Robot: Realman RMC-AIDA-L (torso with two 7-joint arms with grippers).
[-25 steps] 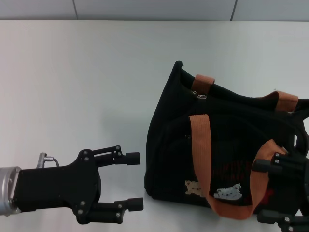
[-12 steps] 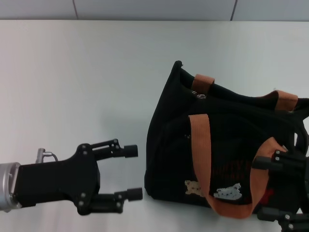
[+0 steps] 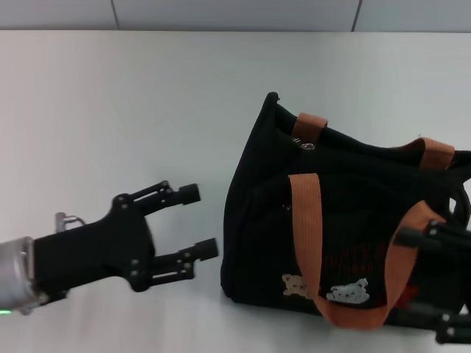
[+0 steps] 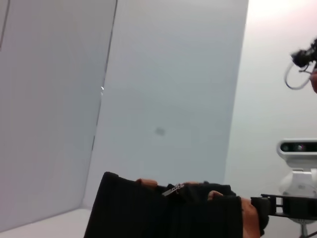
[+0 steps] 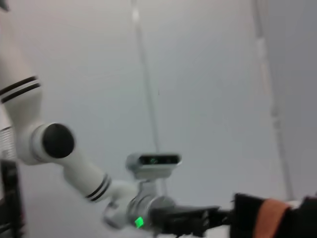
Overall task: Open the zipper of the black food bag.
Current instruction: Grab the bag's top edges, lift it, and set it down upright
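Observation:
The black food bag (image 3: pixel 353 213) stands upright right of centre on the white table, bear patches facing me and its orange-brown handles (image 3: pixel 306 235) hanging over the front. The zipper runs along its top edge, and the silver pull tab (image 3: pixel 307 145) sits near the far left end by the rear handle. My left gripper (image 3: pixel 199 220) hovers open just left of the bag's lower side, apart from it and tilted upward. My right gripper (image 3: pixel 427 287) is open at the bag's near right corner, partly cut off. In the left wrist view the bag (image 4: pixel 143 213) and pull tab (image 4: pixel 172 189) show low down.
The white table (image 3: pixel 132 110) stretches left of and behind the bag, ending at a grey wall. The right wrist view shows my left arm (image 5: pixel 74 158) and an orange handle (image 5: pixel 272 213) on the bag.
My left gripper has tilted its fingers upward and moved slightly farther back, still beside the bag. My right gripper has slipped lower and to the right. The bag has stayed put.

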